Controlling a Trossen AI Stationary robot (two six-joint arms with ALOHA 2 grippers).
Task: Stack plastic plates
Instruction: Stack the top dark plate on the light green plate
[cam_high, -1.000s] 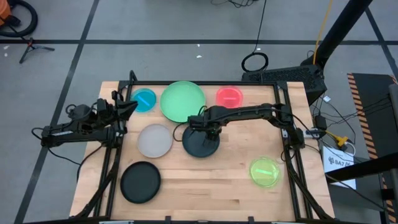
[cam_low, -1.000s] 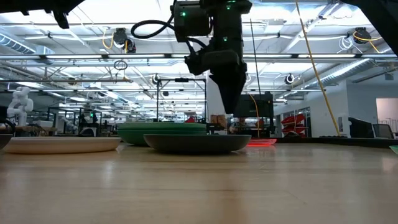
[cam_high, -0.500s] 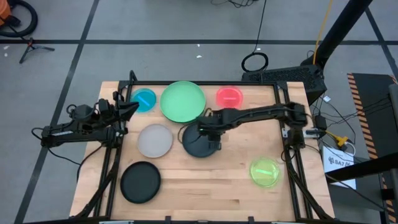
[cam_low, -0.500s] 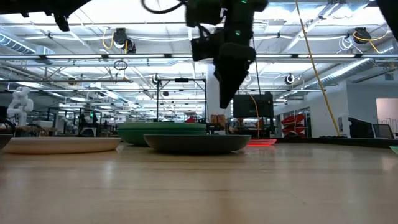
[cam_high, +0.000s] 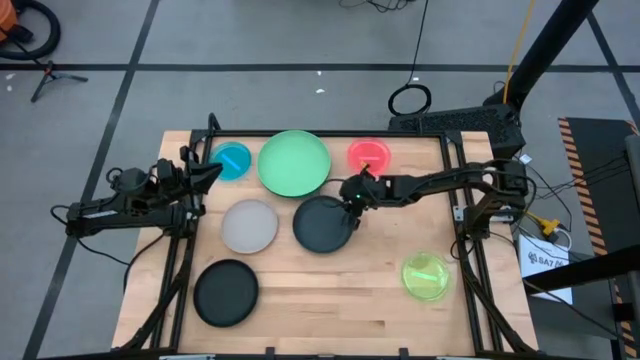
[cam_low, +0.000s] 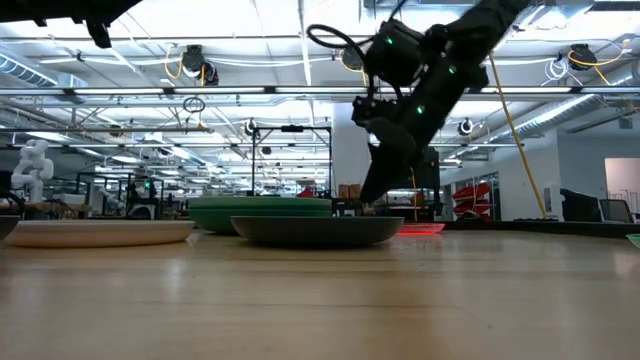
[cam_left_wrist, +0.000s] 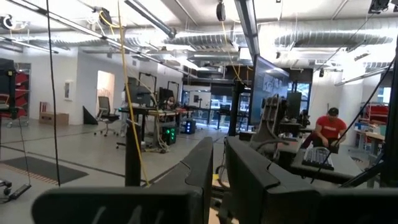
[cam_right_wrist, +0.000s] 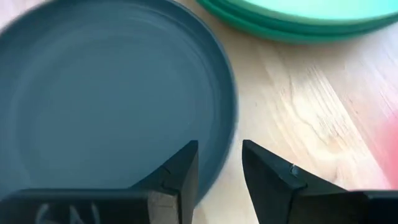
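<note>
Right hand (cam_high: 352, 197), fingers apart and empty, poised at the rim of the dark plate (cam_high: 322, 224) — light, stiff, slick. Judged best pinched at that thin raised edge, just beneath the fingertips. Left hand (cam_high: 205, 170) waits off the counter (cam_high: 330, 290), fingers nearly together.

Illumination: bright, even, from overhead ceiling strip lights (cam_low: 300, 20). Desk (cam_high: 330, 275) shadows soft. Right wrist view blurred; low-view foreground desk defocused.

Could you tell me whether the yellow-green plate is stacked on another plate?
No, the yellow-green plate lies alone on the bare wooden table near its right side, apart from every other plate.
</note>
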